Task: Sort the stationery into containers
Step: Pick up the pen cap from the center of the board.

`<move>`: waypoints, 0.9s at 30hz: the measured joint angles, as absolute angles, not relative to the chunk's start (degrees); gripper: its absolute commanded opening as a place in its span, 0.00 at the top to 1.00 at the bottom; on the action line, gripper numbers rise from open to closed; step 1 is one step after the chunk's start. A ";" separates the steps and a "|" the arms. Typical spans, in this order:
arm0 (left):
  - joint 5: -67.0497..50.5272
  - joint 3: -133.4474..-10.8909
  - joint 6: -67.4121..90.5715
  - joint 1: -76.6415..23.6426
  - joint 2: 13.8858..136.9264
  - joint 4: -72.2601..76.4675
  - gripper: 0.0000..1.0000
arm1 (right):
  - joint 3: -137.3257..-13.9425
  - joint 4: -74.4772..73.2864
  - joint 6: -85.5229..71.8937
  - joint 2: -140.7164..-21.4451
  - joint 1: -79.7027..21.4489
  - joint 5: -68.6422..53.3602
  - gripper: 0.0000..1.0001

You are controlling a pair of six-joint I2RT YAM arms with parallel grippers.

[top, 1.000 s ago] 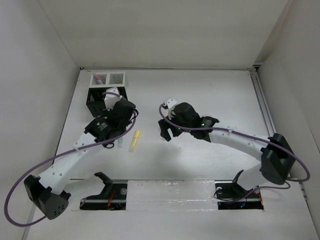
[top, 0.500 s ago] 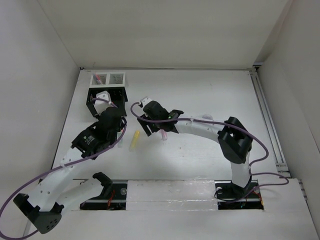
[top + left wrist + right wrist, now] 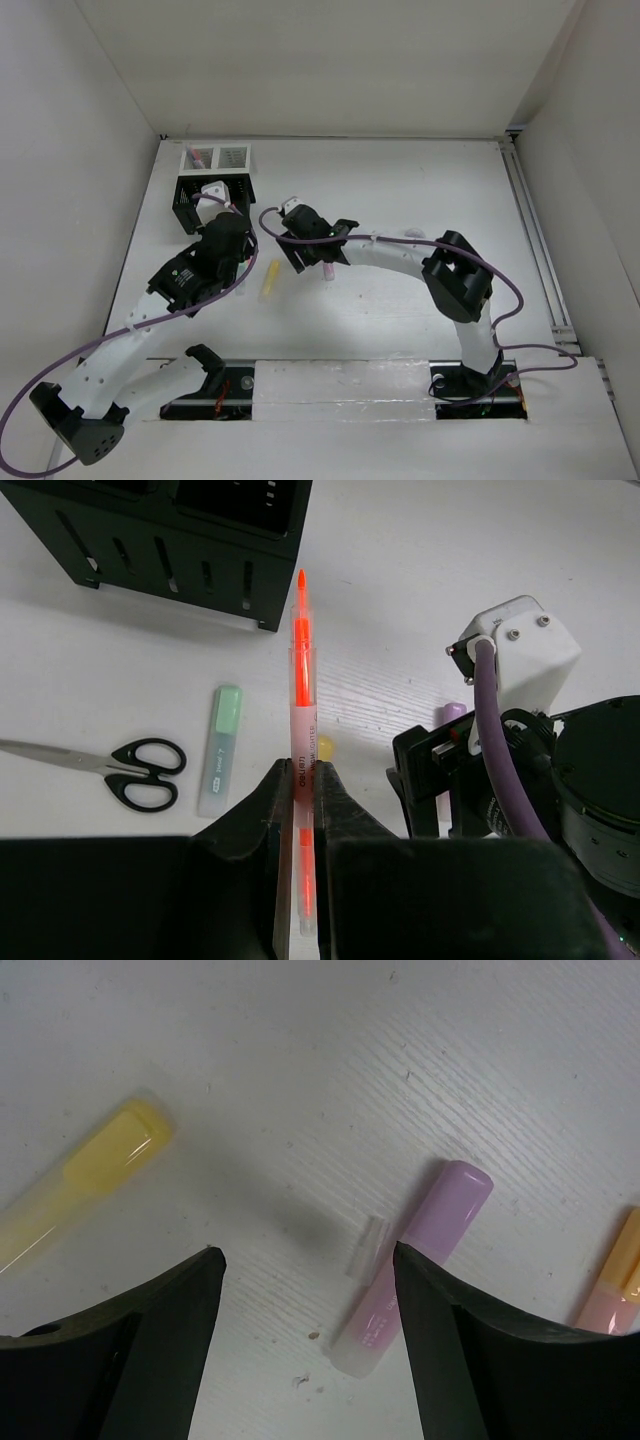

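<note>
The task is only just getting under way. Far ahead of the left gripper [image 3: 303,777], the white organiser [image 3: 233,158] is holding one pink pen [image 3: 197,157] in its left compartment. I cannot tell what the black organiser [image 3: 170,565] is carrying. The left gripper is clamping an orange pen [image 3: 301,670] lengthwise between closed fingers, its tip pointing ahead toward the black organiser's right corner. I judge this pen to be on its way in but not yet dropped.

The rest is lying loose on the table [image 3: 300,1050] and waiting to be sorted. The scissors [image 3: 130,770] are well to the left of the left gripper's fingers, and a green marker [image 3: 220,750] is just left of them. A yellow marker [image 3: 90,1185] is ahead and left of the right gripper [image 3: 305,1255]. That gripper is hovering with its jaws wide apart, gripping nothing. A purple marker [image 3: 415,1270] is lying close beside its right finger, and an orange marker [image 3: 615,1280] is farther right.

Only the top view is showing the white organiser and its pen. Only the left wrist view is showing the scissors, which the left arm [image 3: 150,320] is covering from above. Only the right wrist view is showing a small clear piece [image 3: 365,1245] in the gap between the jaws, touching or just beside the purple marker, and the orange marker at the frame's edge.
</note>
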State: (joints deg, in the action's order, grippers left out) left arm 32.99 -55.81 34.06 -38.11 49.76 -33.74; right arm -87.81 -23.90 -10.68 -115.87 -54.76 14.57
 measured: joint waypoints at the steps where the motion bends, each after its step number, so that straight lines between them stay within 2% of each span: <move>1: 32.97 -55.81 34.00 -38.11 49.76 -33.63 1.00 | -87.81 -23.83 -10.76 -115.87 -54.65 14.46 0.26; 27: 32.60 -55.81 33.41 -38.13 50.74 -33.21 1.00 | -85.21 -19.94 -11.66 -116.79 -51.40 9.58 0.30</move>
State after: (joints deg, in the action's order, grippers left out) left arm 32.60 -55.81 33.41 -38.13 50.74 -33.21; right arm -85.21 -19.94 -11.66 -116.79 -51.40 9.58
